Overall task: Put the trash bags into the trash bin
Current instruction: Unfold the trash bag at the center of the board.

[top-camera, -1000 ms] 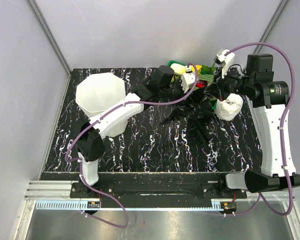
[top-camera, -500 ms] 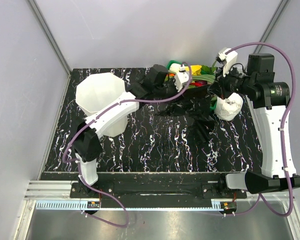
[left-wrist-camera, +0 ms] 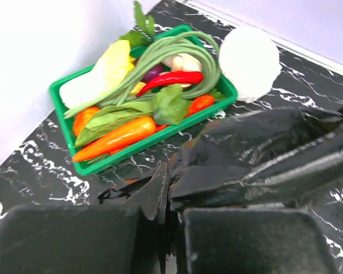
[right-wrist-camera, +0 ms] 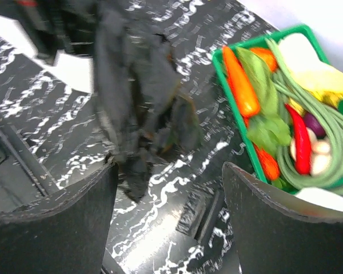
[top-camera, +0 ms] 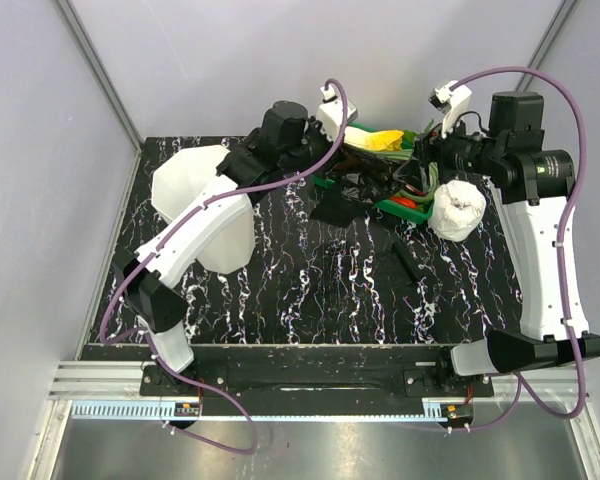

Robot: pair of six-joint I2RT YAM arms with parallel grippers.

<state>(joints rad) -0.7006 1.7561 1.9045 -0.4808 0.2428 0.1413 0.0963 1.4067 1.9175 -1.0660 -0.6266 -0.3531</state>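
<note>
Left tool [left-wrist-camera: 171,216]: clamped shut, and it has the trash bag [left-wrist-camera: 257,165]! Black film is pinched right between the two fingers [left-wrist-camera: 74,240], just off the near long side of the green tray [left-wrist-camera: 58,108].
Trash bag: glossy and crinkled, fanning out from the pinch in broad folds. It hangs beside the tray's near edge (whether its lower edge touches the bench [top-camera: 310,300] I cannot tell).
Right tool [right-wrist-camera: 168,171]: jaws spread wide with nothing between them, only dark marbled bench showing underneath. The tray sits just off to one side of it and the dangling bag, blurred, off to the other.
Trash bin [top-camera: 185,190]: upright, translucent white, well to the left of the tray. The left arm [top-camera: 205,225] crosses over its tray-side part.
Folded black bundle [top-camera: 405,262]: a small dark strip lying flat on the bench, on the near side of the tray's right end. It is apart from the tray, and neither tool is on it.
Tray load: a carrot [left-wrist-camera: 117,137] along the near edge, a red chilli [left-wrist-camera: 171,78] in the middle, long green beans [left-wrist-camera: 177,48] looping over the top, and leafy greens tucked between them. Most of it is inside the tray's rim.
White round object [top-camera: 457,210]: stands just beside the tray's right end, below the right arm's wrist.
</note>
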